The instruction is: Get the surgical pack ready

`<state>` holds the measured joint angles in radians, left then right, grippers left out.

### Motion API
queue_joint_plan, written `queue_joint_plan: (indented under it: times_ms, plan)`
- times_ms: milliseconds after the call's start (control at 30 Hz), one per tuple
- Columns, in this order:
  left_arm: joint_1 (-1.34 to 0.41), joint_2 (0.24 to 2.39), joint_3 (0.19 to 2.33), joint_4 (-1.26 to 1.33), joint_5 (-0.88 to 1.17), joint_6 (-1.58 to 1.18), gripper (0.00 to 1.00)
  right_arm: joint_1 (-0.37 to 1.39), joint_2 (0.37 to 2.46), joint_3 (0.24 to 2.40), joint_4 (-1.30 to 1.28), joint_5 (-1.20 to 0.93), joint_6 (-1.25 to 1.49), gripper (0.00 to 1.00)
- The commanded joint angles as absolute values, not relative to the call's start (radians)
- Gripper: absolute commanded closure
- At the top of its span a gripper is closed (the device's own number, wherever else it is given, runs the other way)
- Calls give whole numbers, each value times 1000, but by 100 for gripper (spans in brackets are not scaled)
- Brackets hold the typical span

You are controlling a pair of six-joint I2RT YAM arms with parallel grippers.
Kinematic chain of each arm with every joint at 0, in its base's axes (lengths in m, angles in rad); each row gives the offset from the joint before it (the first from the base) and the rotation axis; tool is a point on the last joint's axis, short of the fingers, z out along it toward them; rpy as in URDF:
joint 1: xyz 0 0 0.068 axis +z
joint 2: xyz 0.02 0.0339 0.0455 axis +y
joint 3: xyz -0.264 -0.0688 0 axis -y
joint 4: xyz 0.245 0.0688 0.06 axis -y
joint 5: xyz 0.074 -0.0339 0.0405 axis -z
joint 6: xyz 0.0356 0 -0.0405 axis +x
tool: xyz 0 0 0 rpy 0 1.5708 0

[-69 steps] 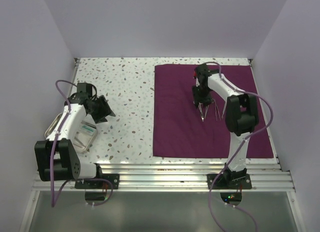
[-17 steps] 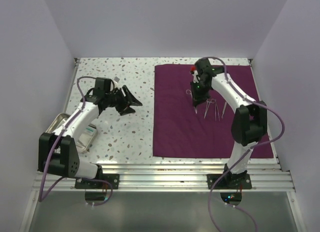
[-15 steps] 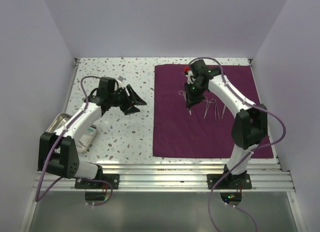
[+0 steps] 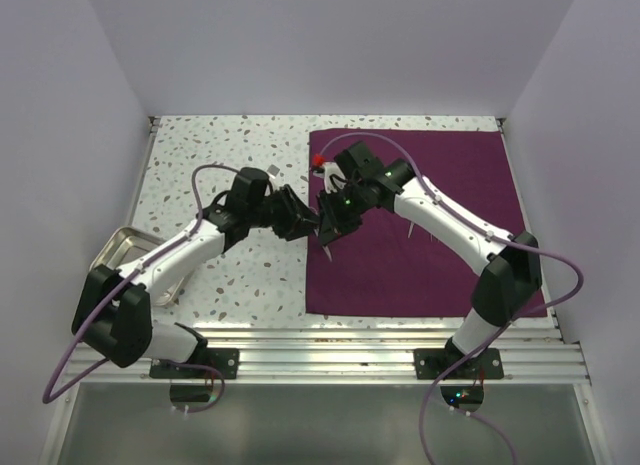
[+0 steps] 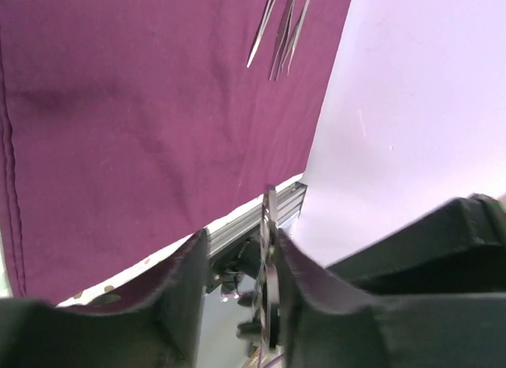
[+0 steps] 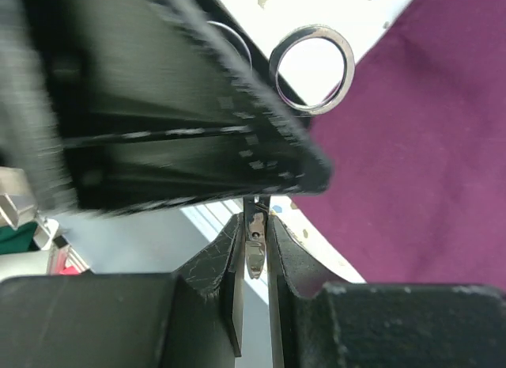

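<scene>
Lilac walls box in a speckled white table (image 4: 230, 155), seen from my remote station. The surgical pack (image 4: 450, 175), a big plain maroon cloth sheet, lies spread flat over the table's R half, with its L hem running roughly down the table's middle. Up close the fabric (image 5: 118, 91) shows a soft weave, faint creases and a stitched hem.

Both arms meet at the pack's L edge. The R gripper (image 4: 330, 223) is clamped on a ring-handled steel instrument (image 6: 311, 70), with the shank pinched between its fingers (image 6: 229, 249) and the tip pointing down over the cloth. The L gripper (image 4: 300, 223) reaches in from the bare-table side. Its jaws stand apart w/ the thin steel (image 5: 269, 257) between them, close against one finger and a gap showing on the other side.

A few more slim steel instruments (image 5: 278, 28) lie together on the pack, farther R. A metal tray (image 4: 115, 247) sits at the table's L edge, well apart from the cloth.
</scene>
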<state>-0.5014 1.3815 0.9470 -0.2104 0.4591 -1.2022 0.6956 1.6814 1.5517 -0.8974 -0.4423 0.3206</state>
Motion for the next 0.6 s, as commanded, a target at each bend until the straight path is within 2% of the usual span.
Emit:
queue_joint_plan:
  times_ms: [0,33,67,100,133,200,333,400,533,567]
  plan:
    - [-523,1348,923,-121,423,-1267,62,713,1632,1558,-862,-488,351,100]
    - [-525,1348,926,-147,422,-1263,85,713,1635,1563,-874,-483,350,100]
    - [-523,1344,933,-175,407,-1252,94,712,1637,1571,-894,-448,344,89]
    - [-517,1330,942,-211,387,-1232,100,713,1635,1577,-914,-416,342,59]
    - [-508,1325,975,-329,362,-1168,100,713,1635,1585,-940,-385,338,49]
    - [-444,1306,1023,-549,281,-1052,100,710,1634,1597,-986,-304,310,36]
    - [-206,1220,1020,-783,166,-831,100,690,1635,1576,-1028,-250,265,33]
    - [-5,1175,1016,-865,121,-734,100,667,1629,1542,-1026,-256,256,32]
    - [343,1167,1017,-913,46,-520,100,643,1615,1490,-1017,-264,241,32]
    - [347,1183,1029,-925,-56,-515,100,638,1614,1480,-1016,-267,239,32]
